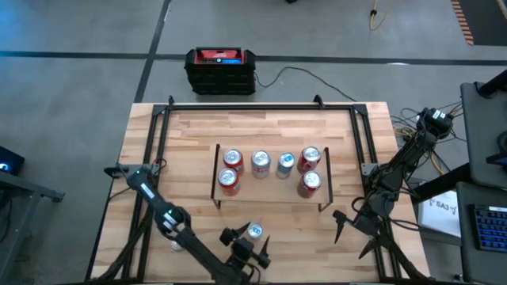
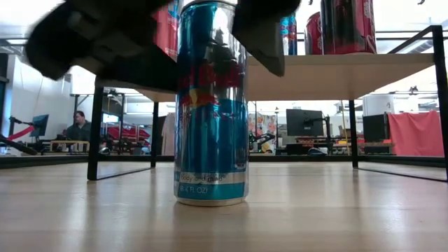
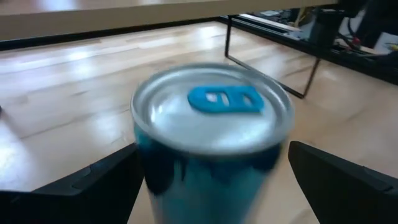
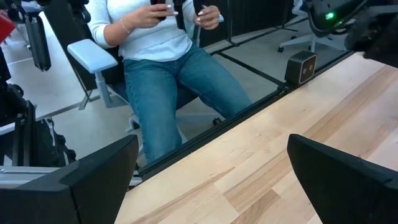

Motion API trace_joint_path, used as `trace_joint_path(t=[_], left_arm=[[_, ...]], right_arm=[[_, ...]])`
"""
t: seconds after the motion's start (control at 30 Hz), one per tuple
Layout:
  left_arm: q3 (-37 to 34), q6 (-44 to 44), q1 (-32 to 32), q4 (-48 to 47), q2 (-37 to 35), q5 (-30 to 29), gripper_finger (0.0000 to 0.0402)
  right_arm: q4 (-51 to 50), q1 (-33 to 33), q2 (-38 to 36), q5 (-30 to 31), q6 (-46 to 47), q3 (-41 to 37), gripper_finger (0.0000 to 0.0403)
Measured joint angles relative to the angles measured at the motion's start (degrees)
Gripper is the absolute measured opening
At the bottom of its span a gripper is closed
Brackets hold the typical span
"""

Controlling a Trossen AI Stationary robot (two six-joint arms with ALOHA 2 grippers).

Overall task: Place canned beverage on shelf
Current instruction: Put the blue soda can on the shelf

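Observation:
A blue canned beverage stands upright on its base on the wooden table, near the front edge and in front of the shelf. My left gripper is open. Its two fingers stand on either side of the can's upper part, apart from it. Seen from table height, the can stands between the dark fingers. The shelf holds several cans, red ones and silver-blue ones. My right gripper waits open at the front right.
Bare shelf board shows in front of the middle cans. Black frame rails run along the table's left, right and far sides. A black and red box sits on the floor beyond. A seated person is beside the table.

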Motion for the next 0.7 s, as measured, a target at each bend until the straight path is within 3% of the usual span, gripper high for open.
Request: trace_joint_path(t=[0.2,0.37,0.57,0.7], left_arm=[[0.00,0.17,2.08,0.00,0.00,4.35,0.0373],[0.00,7.19,2.06,0.02,0.00,10.16,0.0373],[0.00,9.25,1.09,-0.01,0.00,4.09,0.0370],[0.00,9.44,0.76,0.00,0.00,2.77,0.0342]], right_arm=[[-0.01,0.00,0.01,-0.01,0.02,0.00,0.0400],[0.00,0.00,0.01,-0.01,0.02,0.00,0.0400],[0.00,0.00,0.01,0.00,0.01,0.00,0.0400],[0.00,0.00,0.01,0.01,0.02,0.00,0.0400]])
